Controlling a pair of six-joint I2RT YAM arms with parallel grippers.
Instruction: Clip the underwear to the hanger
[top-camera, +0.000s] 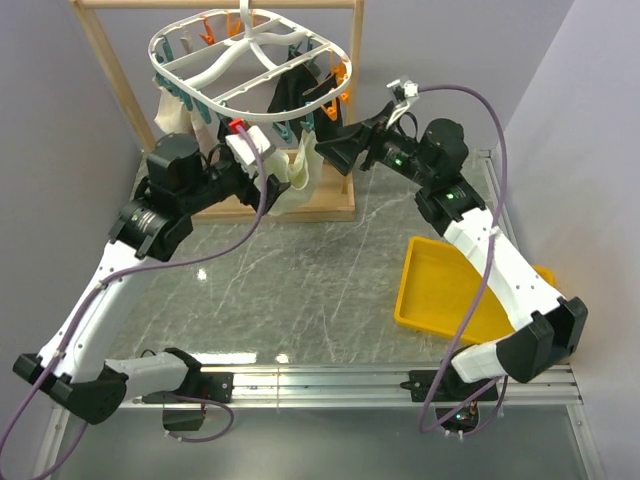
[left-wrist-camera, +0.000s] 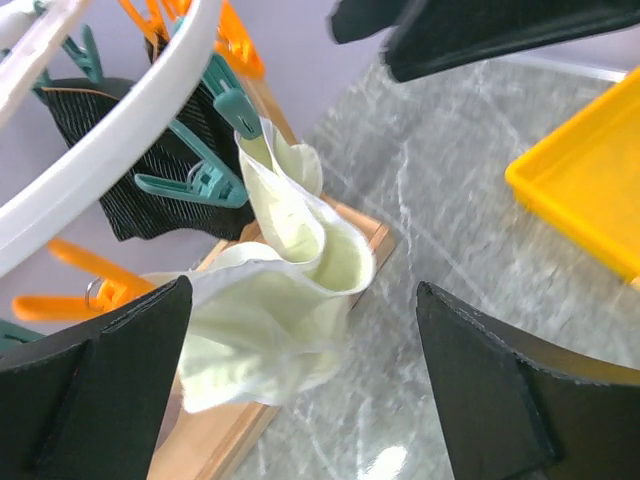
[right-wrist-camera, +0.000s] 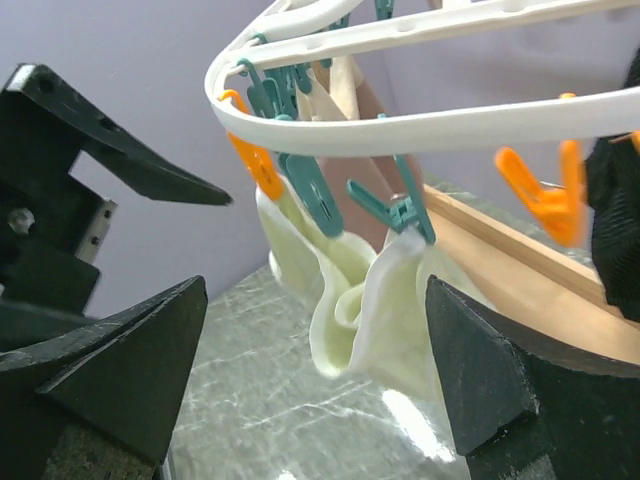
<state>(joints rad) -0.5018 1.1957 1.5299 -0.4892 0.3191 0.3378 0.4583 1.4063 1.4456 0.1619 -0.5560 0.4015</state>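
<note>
Underwear (top-camera: 300, 172) hangs below the near rim of the hanger (top-camera: 250, 62) in the overhead view, a pale bunch above the foot of the wooden rack (top-camera: 108, 60) that carries the frame. We read the placing as deliberate: the cloth is up at rim height, where the dangling clips can bite its edge. The left hand (top-camera: 268, 160) reaches in from the left and the right hand (top-camera: 335, 150) from the right. Both arms are stretched forward and raised off the desk (top-camera: 300, 275), their hands flanking the garment closely. A black garment (top-camera: 295, 95) is pegged further back, and a yellow tray (top-camera: 440, 290) lies by the right arm.

From the left wrist, we see a teal clip (left-wrist-camera: 238, 118) pinching the top of the underwear (left-wrist-camera: 280, 320), which droops from it in folds. The left hand's fingers (left-wrist-camera: 110, 385) are spread wide. The cloth sits right by one of them, touching or not we cannot tell, and nothing is pinched between them.

From the right wrist, a teal clip (right-wrist-camera: 405, 215) grips an upper edge of the underwear (right-wrist-camera: 385, 310). A second fold rises toward the neighbouring clips, and we cannot tell whether one bites it. The right hand (right-wrist-camera: 315, 385) is spread too and empty, tilted upward at the cloth from below. We judge the clipping largely done, with both hands free to draw off.
</note>
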